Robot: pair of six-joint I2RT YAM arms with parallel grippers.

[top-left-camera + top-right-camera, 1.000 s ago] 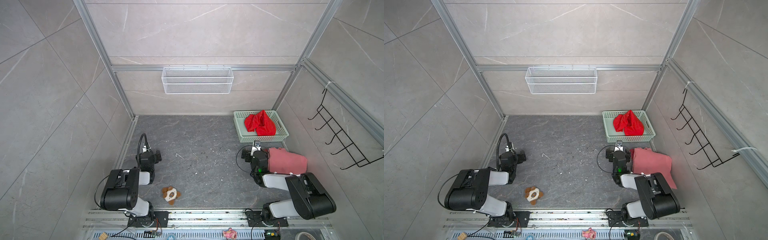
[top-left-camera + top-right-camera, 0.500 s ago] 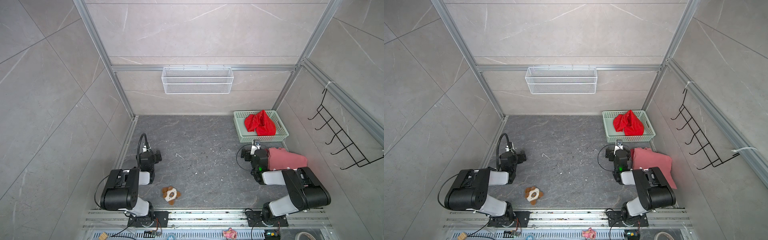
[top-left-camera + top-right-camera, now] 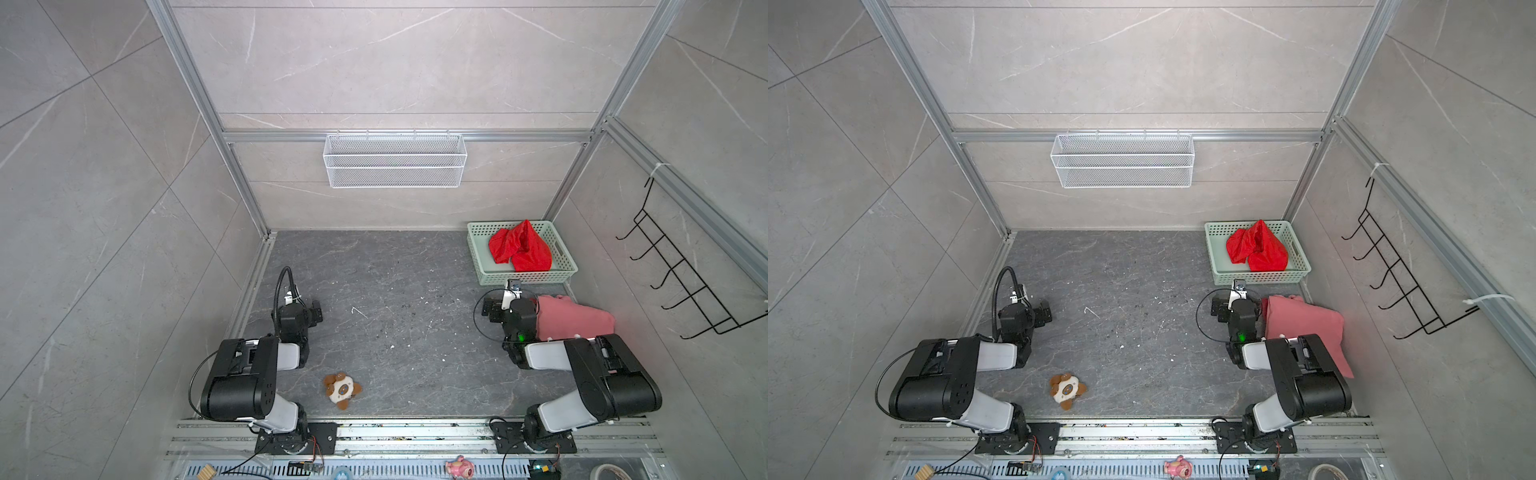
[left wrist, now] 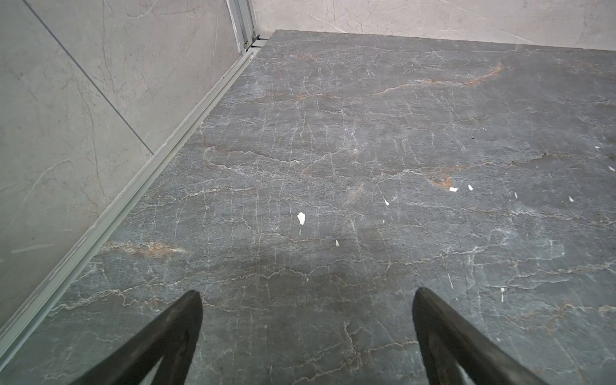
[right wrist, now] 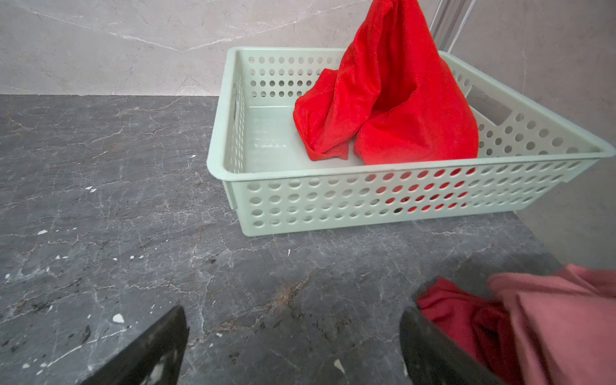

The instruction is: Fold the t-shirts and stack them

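A bright scarlet t-shirt lies crumpled in the pale green basket at the back right. A folded salmon-pink t-shirt rests on the floor by the right wall. A dark crimson t-shirt peeks out beneath it. My right gripper hovers low and open over bare floor, just left of that pile, with one finger at the crimson edge. My left gripper is open over bare floor near the left wall.
A brown-and-white plush toy lies near the front edge between the arm bases. A white wire basket hangs on the back wall, and a black hook rack on the right wall. A metal rail lines the left wall.
The right arm's rear links shifted slightly. Both grippers stay open, about where they were.
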